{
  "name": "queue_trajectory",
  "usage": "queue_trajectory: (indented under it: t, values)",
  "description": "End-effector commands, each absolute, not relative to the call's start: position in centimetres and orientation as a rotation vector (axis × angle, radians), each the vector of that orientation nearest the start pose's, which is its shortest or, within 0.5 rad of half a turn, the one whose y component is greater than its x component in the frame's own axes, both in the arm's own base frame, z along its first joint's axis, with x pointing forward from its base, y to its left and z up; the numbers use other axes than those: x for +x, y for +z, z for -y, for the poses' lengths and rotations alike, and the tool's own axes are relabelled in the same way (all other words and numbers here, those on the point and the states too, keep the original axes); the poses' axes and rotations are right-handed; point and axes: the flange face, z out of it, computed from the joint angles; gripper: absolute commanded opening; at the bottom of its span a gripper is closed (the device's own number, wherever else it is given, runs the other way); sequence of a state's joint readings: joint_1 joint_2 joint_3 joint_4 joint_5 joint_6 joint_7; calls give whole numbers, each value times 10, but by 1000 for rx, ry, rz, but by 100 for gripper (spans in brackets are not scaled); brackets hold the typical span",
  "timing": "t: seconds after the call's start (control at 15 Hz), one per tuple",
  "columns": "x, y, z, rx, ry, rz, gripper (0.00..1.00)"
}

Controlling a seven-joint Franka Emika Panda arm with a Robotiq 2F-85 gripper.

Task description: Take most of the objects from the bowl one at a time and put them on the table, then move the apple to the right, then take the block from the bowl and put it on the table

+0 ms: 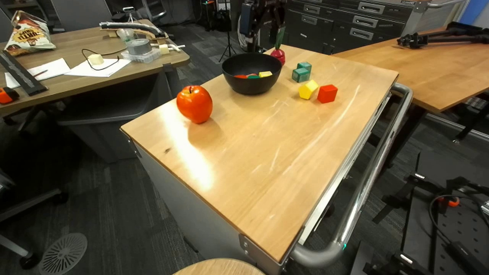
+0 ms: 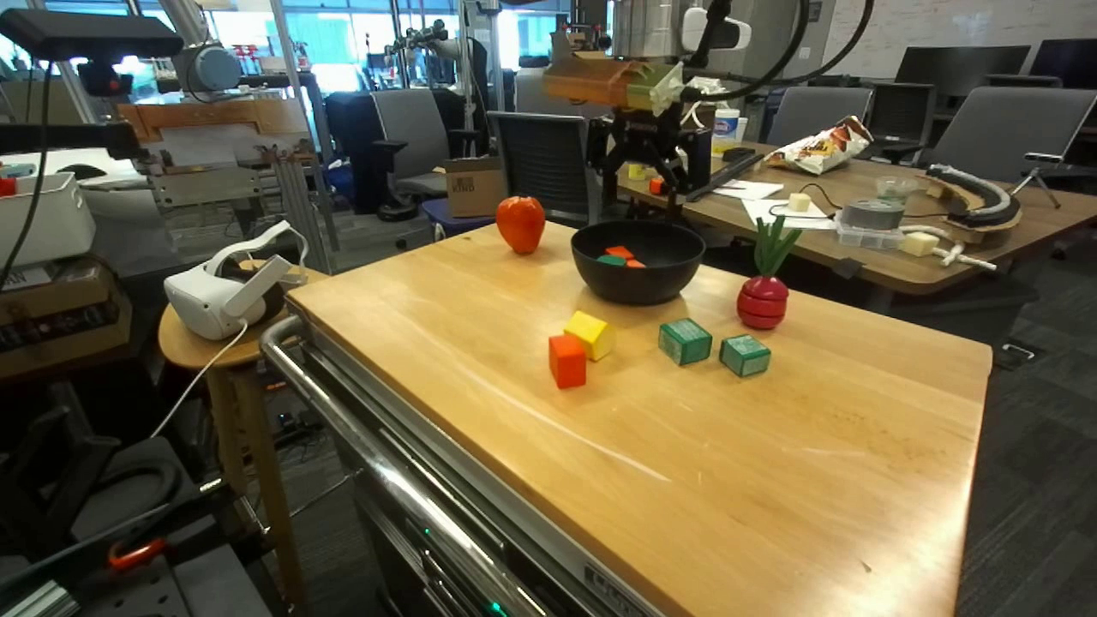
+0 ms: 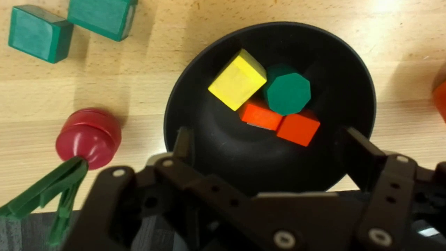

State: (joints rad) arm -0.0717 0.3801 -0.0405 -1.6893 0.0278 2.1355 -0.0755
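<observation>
The round black bowl [image 1: 250, 84] stands on the light wooden table [image 1: 267, 152]. It also shows in an exterior view [image 2: 638, 283]. In the wrist view it holds a yellow block [image 3: 237, 82], a green block [image 3: 289, 93] and two red blocks [image 3: 263, 116] [image 3: 299, 129]. On the table lie two green blocks [image 2: 685, 341] [image 2: 745, 355], a yellow block [image 2: 590, 334] and a red block [image 2: 567, 361]. The red-orange apple [image 1: 195, 104] stands beside the bowl; only its edge [image 3: 441, 99] shows in the wrist view. My gripper [image 3: 273, 141] is open and empty above the bowl.
A red toy vegetable with green leaves [image 2: 762, 302] stands close to the bowl, on the side away from the apple. A metal rail [image 1: 366, 198] runs along one table edge. A cluttered desk [image 1: 153, 70] stands near the table.
</observation>
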Motion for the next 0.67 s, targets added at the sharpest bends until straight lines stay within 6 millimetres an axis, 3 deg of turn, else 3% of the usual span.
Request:
queue_trajectory:
  t: [0.0,0.6]
  values:
    - [692,365,73,-3136,-24,-81,100]
    - [710,316,66,-3118,72,-134,100]
